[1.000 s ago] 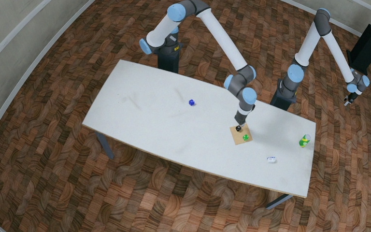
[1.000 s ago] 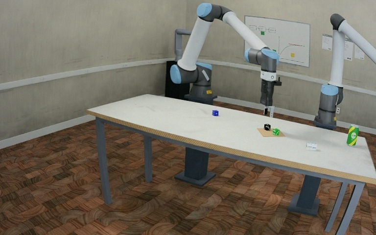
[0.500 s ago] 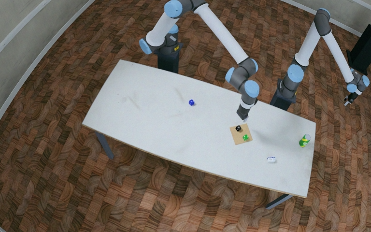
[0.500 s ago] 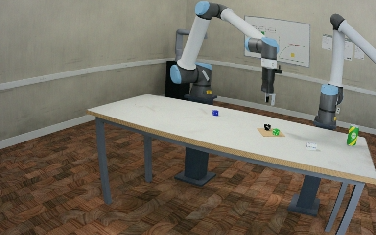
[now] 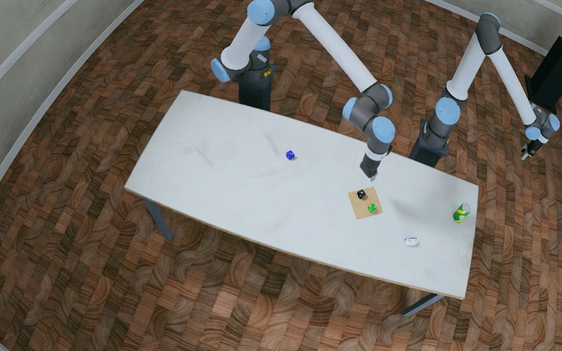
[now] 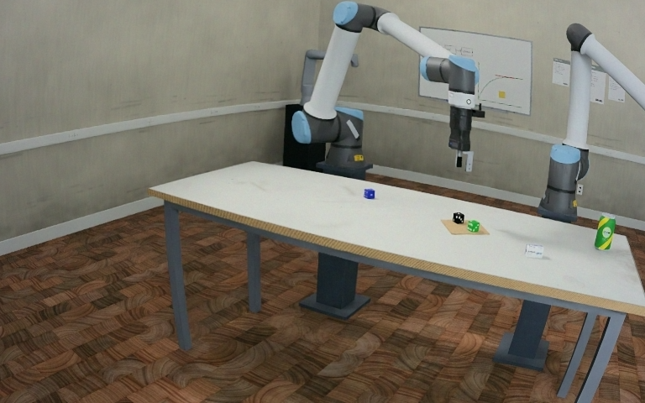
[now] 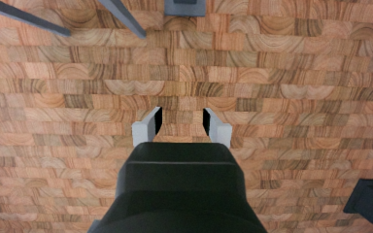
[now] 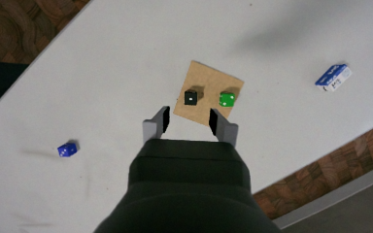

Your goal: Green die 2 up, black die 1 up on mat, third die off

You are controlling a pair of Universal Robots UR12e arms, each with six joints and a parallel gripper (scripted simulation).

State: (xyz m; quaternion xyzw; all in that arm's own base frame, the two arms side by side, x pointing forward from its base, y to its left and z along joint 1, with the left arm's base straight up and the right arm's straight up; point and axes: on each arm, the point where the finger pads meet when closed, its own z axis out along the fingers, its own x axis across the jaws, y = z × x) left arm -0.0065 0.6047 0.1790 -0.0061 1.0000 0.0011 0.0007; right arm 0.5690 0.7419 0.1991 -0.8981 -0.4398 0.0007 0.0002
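The right hand (image 5: 373,177) (image 6: 464,162) (image 8: 189,116) hangs open above the mat (image 5: 358,211) (image 6: 459,229) (image 8: 201,76), probably because both dice already seem placed flat.

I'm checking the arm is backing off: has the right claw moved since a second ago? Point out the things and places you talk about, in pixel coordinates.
Yes: the right claw (image 5: 373,177) (image 6: 464,162) (image 8: 189,116) rose farther above the mat (image 5: 359,211) (image 6: 455,229) (image 8: 201,78).
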